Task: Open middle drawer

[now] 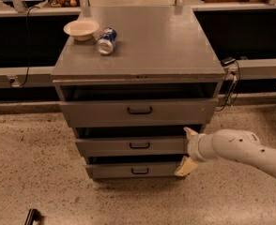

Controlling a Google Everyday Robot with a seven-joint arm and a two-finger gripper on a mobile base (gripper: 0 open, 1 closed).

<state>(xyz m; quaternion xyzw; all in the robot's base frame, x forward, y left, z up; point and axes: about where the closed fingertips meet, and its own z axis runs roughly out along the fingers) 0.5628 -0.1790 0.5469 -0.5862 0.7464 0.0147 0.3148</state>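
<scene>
The claw (188, 150), fingers spread, sits at the right end of the middle drawer (114, 146).

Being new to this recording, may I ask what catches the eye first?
A white arm extends from the right, its gripper open at the right end of the middle drawer. A bowl and a tipped can sit on the cabinet top, back left.
</scene>
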